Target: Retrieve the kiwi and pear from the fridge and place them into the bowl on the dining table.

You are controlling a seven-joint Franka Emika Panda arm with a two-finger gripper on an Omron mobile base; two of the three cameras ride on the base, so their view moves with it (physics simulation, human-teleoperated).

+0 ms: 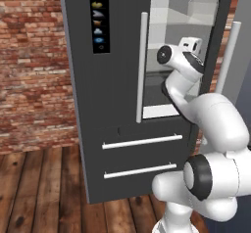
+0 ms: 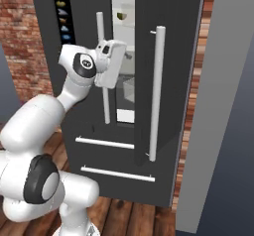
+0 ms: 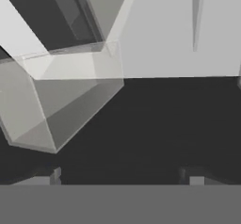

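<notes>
You are facing the fridge [image 1: 117, 104], which stands on a wooden plank floor [image 1: 34, 188] with its door ajar. Through the gap in the right base view you can see a glass shelf [image 2: 125, 24] with a small yellow-green pear [image 2: 121, 16] resting on it, high up inside.

The gripper [image 3: 123, 176] reaches into the fridge [image 1: 117, 104], through the gap between its doors. Ahead of the jaws and to their left in the hand view sits a clear bin [image 3: 61, 100], on the inner side of the open door. The pear [image 2: 122, 16] lies on a shelf well above the hand.
</notes>
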